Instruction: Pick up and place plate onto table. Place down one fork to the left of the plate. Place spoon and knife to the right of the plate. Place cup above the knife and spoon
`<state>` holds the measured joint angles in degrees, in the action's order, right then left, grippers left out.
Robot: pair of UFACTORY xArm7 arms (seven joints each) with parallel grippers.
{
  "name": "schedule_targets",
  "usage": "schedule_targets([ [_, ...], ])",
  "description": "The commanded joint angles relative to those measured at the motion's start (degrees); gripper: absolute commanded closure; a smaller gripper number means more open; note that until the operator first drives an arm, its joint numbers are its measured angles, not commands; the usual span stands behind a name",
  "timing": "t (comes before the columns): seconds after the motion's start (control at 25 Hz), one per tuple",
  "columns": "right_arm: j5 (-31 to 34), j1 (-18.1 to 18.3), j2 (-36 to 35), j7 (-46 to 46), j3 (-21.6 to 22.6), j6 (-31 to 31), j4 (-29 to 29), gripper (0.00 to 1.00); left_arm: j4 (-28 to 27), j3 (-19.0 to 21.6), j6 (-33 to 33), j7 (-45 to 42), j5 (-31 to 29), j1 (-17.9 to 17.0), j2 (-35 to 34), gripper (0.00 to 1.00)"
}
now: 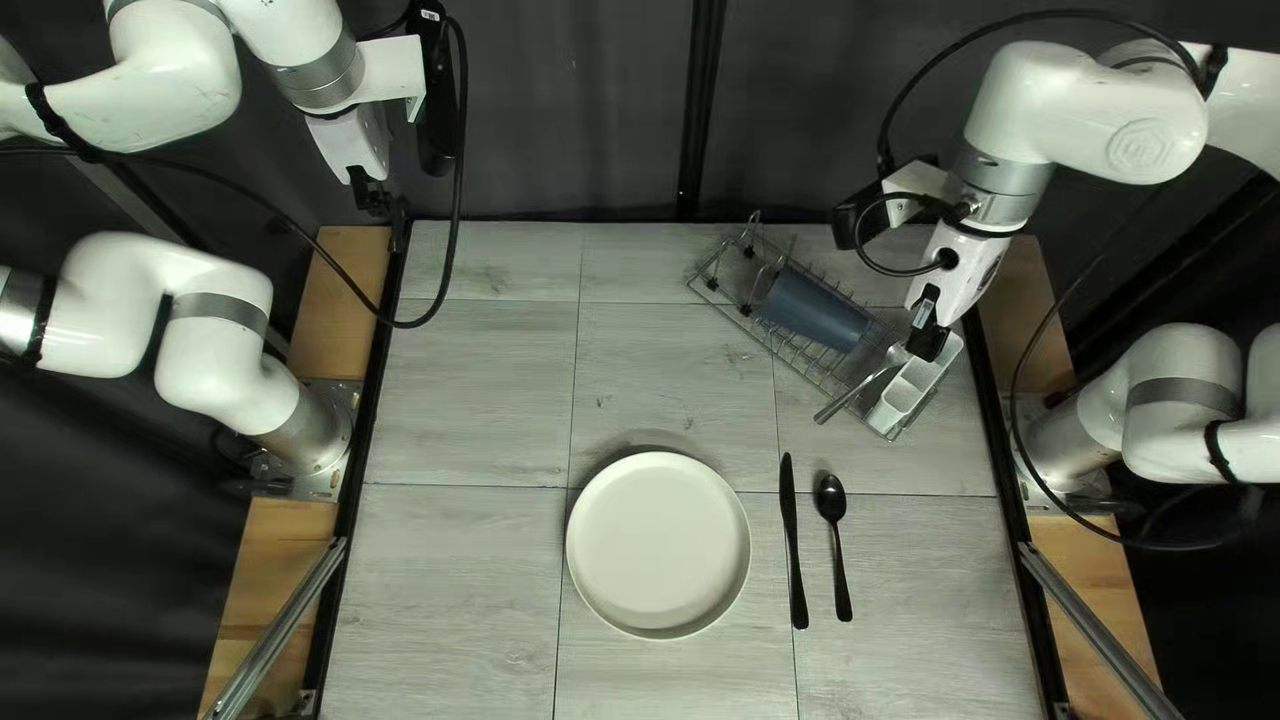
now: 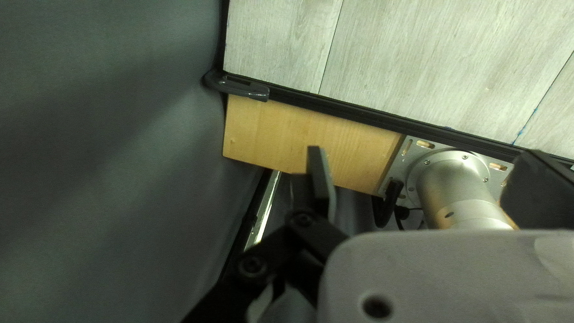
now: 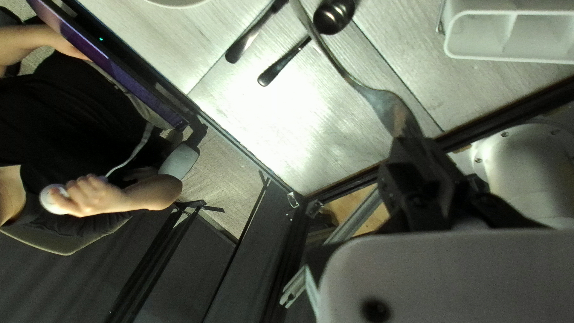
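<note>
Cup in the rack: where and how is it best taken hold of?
Grip the cup around mid-body, from above, closing across its width: it lies on its side in the wire rack, its long rounded wall facing up, so that approach looks clearest.

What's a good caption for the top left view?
Plate, knife and spoon set; cup in rack; right gripper holding a fork.

You may pass over the table (image 1: 460, 414) left of the plate (image 1: 659, 544). Knife (image 1: 794, 534) and spoon (image 1: 831, 498) obstruct low passage to its right; farther back, rack (image 1: 800, 363), cup (image 1: 814, 310) and a seemingly raised fork (image 1: 854, 391) block you.
</note>
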<state>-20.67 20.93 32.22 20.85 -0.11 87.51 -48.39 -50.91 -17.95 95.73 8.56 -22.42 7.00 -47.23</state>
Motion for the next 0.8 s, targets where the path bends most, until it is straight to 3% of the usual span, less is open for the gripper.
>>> schedule_targets([
  [0.04,-4.40,-0.33,-3.55,-8.14,-4.68,-2.65,1.03,1.00,0.00,0.00,0.00,0.00,0.00,0.00,0.01,0.00],
  [0.32,-14.50,1.48,-12.67,-7.70,-10.07,-5.32,-5.09,1.00,0.00,0.00,0.00,0.00,0.00,0.00,0.00,0.00],
  [0.64,-22.02,0.68,-15.80,-1.60,-8.11,-15.30,-6.72,1.00,0.00,0.00,0.00,0.00,0.00,0.00,0.00,0.00],
  [0.8,-22.02,0.68,-15.80,-1.60,-8.11,-15.30,-6.72,1.00,0.00,0.00,0.00,0.00,0.00,0.00,0.00,0.00],
])
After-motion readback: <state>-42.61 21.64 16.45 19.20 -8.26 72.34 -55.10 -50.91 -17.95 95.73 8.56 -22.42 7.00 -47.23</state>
